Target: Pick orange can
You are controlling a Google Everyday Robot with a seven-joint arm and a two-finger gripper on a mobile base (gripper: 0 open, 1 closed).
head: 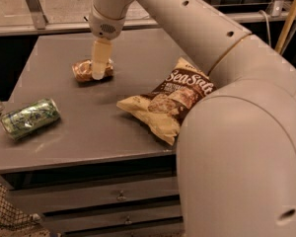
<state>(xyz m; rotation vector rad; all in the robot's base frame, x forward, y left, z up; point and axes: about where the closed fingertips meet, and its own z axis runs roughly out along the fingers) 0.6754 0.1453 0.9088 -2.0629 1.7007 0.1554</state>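
Note:
The orange can lies on its side at the back left of the grey cabinet top, with an orange-brown and tan label. My gripper hangs from the big white arm straight over the can's right half, its cream finger reaching down in front of the can. The finger covers part of the can.
A green can lies on its side at the front left edge. A brown and tan chip bag lies right of the middle. My white arm fills the right side of the view. Drawers show below the top's front edge.

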